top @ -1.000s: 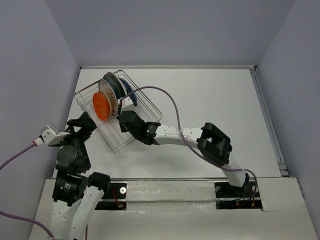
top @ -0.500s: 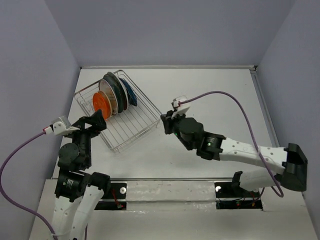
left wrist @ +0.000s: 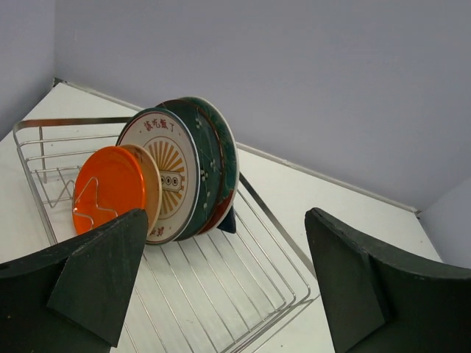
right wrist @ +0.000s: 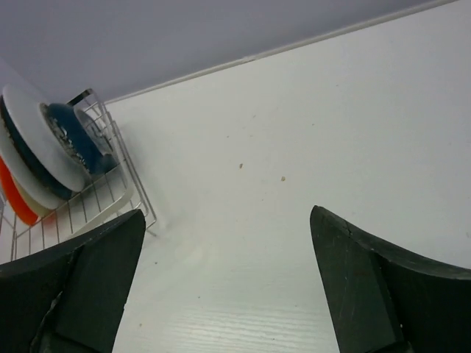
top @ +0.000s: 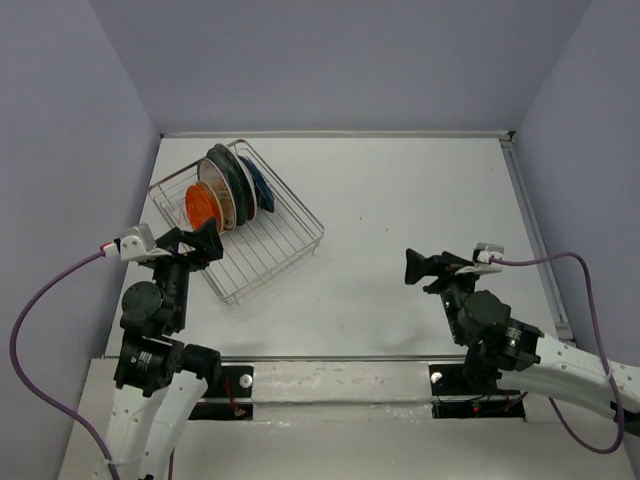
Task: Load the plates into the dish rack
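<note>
Only the left wrist view shows the emblem plate (left wrist: 165,176) face-on. The rack (top: 268,250) sits at the white table (top: 420,190) far-left corner; left gripper (left wrist: 226,217) and right gripper (right wrist: 226,213) gape empty. Lilac walls (top: 340,60).

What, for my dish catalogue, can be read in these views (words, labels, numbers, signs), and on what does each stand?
White plate, top rim: four red Chinese characters, too blurred to read for sure.
Same plate, middle band: a row of small marks, too small to read.
Same plate, bottom rim: more red characters, partly hidden.
</note>
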